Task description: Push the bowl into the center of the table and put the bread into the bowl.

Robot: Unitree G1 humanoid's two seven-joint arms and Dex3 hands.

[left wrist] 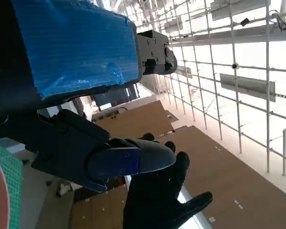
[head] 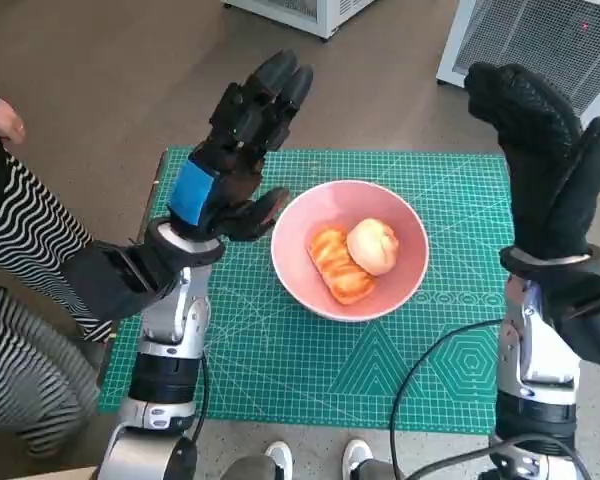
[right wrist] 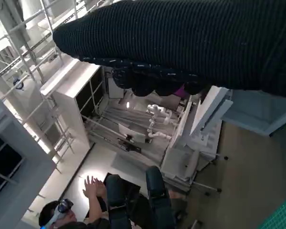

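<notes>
**Head view: bread in the bowl, both hands raised and empty**

Head view, left to right: blue-taped black left hand [head: 235, 150] lifted, fingers apart. Smooth pink round bowl [head: 400, 285], likely slippery and breakable, sits mid green cutting mat [head: 280, 370], holding soft, light golden bread rolls [head: 355, 258], best cupped underneath. Black-gloved right hand [head: 545, 165] empty, fingers together and curled.

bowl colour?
Pink: the bowl is plain pink inside and out, sitting on the green cutting mat. Clearest in the head view.

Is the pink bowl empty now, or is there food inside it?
Not empty: the pink bowl holds two pieces of bread, lying inside its rim.
</notes>
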